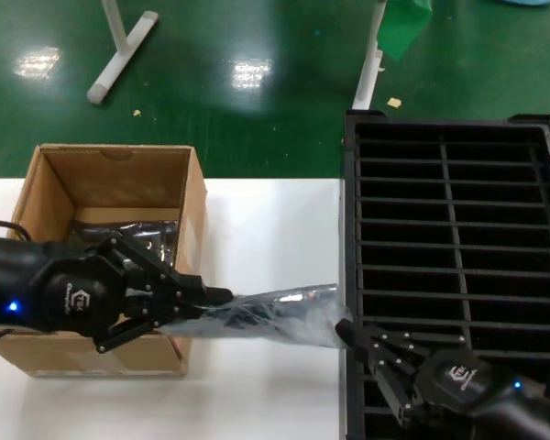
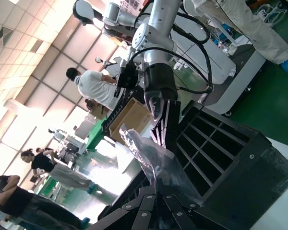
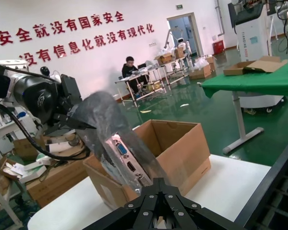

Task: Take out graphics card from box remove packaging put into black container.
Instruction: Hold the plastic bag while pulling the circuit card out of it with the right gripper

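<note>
Factory-style robot workshop — a large industrial hall

A glossy green floor (image 1: 257,101) spreads under white table legs (image 1: 119,50); a pale wall carries big red Chinese slogan characters (image 3: 62,36). Workers stand about (image 2: 98,86), one sits at a cluttered bench (image 3: 130,69) stacked with cardboard cartons (image 3: 201,72), and other robot arms (image 2: 153,33) and a high panelled ceiling (image 2: 33,48) show behind — a production or testing floor.
</note>
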`<move>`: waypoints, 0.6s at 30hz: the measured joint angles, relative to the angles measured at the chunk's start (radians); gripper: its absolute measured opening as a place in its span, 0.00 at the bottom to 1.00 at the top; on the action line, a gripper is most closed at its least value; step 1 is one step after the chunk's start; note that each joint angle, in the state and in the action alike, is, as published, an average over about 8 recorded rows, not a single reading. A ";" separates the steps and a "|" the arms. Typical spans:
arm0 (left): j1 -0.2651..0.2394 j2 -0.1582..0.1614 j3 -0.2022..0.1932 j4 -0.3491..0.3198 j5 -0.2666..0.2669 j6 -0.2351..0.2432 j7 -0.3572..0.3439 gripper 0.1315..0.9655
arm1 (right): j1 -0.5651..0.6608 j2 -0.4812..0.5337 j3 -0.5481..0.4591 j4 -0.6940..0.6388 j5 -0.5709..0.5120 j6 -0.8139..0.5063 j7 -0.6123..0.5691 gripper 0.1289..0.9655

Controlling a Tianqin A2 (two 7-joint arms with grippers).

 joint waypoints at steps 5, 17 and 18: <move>-0.001 0.017 0.001 0.000 0.004 0.000 -0.003 0.01 | -0.003 -0.004 -0.006 -0.007 0.002 -0.004 0.000 0.03; -0.030 0.044 0.057 0.038 -0.008 0.000 0.060 0.01 | -0.006 -0.004 -0.016 -0.003 0.005 0.004 0.024 0.02; -0.032 0.046 0.064 0.042 -0.012 0.000 0.067 0.01 | -0.006 -0.003 -0.018 -0.001 0.004 0.005 0.028 0.02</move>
